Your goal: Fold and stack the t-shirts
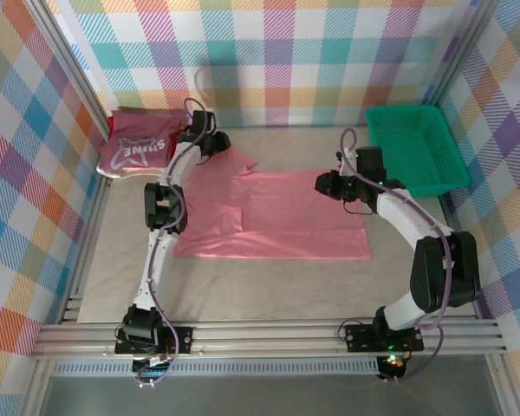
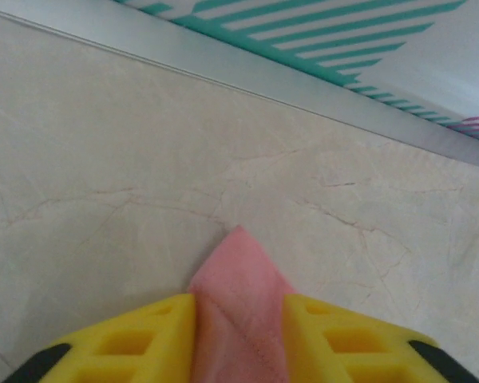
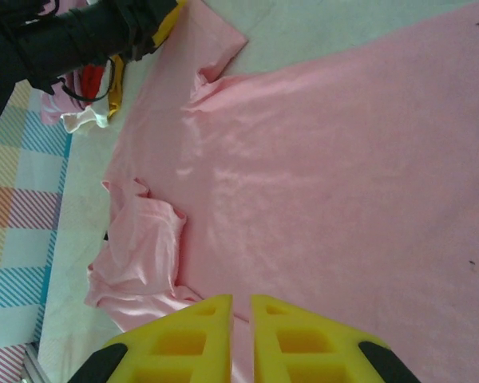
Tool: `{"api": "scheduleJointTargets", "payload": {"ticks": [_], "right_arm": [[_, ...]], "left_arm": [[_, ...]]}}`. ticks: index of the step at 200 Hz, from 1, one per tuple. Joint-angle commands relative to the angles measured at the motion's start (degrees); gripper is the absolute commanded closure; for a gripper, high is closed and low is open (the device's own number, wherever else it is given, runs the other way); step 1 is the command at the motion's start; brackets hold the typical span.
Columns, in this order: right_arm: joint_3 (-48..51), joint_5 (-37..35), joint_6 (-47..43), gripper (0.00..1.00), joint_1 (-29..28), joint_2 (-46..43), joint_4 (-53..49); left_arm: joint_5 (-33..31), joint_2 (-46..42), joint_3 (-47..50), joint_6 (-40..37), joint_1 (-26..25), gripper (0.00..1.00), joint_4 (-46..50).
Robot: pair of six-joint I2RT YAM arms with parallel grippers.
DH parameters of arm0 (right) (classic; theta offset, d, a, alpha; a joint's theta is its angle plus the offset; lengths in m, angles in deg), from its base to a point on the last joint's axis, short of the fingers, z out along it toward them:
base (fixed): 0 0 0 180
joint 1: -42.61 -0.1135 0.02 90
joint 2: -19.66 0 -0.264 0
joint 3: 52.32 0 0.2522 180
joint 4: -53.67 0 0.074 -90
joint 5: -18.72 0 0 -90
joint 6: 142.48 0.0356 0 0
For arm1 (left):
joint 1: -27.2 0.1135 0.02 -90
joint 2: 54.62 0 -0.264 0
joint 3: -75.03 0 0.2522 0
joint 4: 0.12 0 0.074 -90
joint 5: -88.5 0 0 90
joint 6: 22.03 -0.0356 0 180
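The salmon-pink t-shirt (image 1: 286, 217) is spread flat at the middle of the table (image 1: 269, 286), one sleeve crumpled. A corner of it lies between the closing jaws of the left gripper (image 2: 238, 307) at the shirt's far left. The right gripper (image 3: 241, 307) is held over the shirt's far edge, its jaws nearly together; no cloth is caught. In the far left corner one pile is seen: a dark pink t-shirt (image 1: 137, 149) with white lettering, a cream one (image 1: 111, 173) beneath, a red one (image 1: 137, 114) behind. One green basket (image 1: 420, 152) stands far right.
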Motion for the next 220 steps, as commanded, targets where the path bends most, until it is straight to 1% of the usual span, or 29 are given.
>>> {"api": "scheduleJointTargets", "payload": {"ticks": [1, 7, 19, 31, 37, 45, 62, 84, 103, 135, 147, 153, 165, 176, 195, 220], "right_arm": [[0.17, 2.42, 1.22, 0.87, 0.74, -0.73, 2.1], [0.26, 2.43, 1.22, 0.87, 0.7, -0.81, 2.02], [0.29, 2.34, 0.96, 0.87, 0.79, -0.91, 1.5], [0.26, 2.16, 0.78, 0.86, 0.94, -0.82, 1.14], [0.26, 2.24, 0.78, 0.86, 1.05, -0.91, 1.03], [0.26, 2.25, 0.85, 0.86, 1.14, -0.91, 1.1], [0.18, 2.21, 0.78, 0.86, 1.14, -0.92, 1.26], [0.09, 2.51, 1.04, 0.86, 1.14, -0.57, 1.5], [-0.04, 2.66, 1.05, 0.86, 1.15, -0.18, 1.75], [-0.7, 3.46, 1.49, 0.86, 1.14, 0.8, 2.34], [-0.99, 2.46, 0.89, 0.86, 1.15, 1.1, 1.82], [-1.42, 0.72, 0.74, 0.86, 1.14, 1.43, 0.62], [-3.12, -5.68, 0.44, 0.86, 1.27, 2.87, -3.46], [-6.32, -10.66, -0.71, 0.86, 1.57, 5.02, -8.17], [-11.6, -18.0, -2.32, 0.86, 1.67, 9.04, -13.07], [-19.6, -22.71, -3.77, 0.85, 1.76, 15.51, -17.56]], "left_arm": [[-0.06, -1.66, 3.64, -0.46, -0.35, 0.77, 6.51], [-0.27, -2.32, 4.55, -0.79, -0.34, 0.78, 6.92], [0.43, -3.77, 6.5, -1.48, -0.34, 0.87, 7.24], [1.38, -5.7, 9.25, -1.89, -0.51, 0.89, 6.82], [1.94, -6.73, 11.03, -2.11, -0.6, 0.95, 6.33], [2.04, -8.46, 13.67, -2.23, -0.69, 1.0, 6.09], [1.27, -13.42, 21.65, -2.55, -0.94, 1.0, 3.7], [0.37, -21.04, 34.03, -2.38, -0.96, 1.0, -2.58], [-1.68, -24.43, 38.22, -2.82, -1.05, 1.0, -3.97], [-3.8, -25.7, 37.35, -3.96, -1.05, 1.0, -3.19], [-4.22, -25.74, 35.99, -4.14, -1.05, 1.0, -2.49], [-4.78, -25.64, 35.01, -4.16, -1.12, 1.0, -1.88], [-5.61, -25.63, 32.91, -5.0, -1.21, 1.0, -0.9], [-7.28, -25.81, 30.85, -6.1, -1.32, 1.0, 0.02], [-9.91, -25.89, 27.69, -7.9, -1.44, 1.0, 1.02], [-10.87, -23.59, 20.75, -9.76, -1.44, 1.0, 4.15]]}}
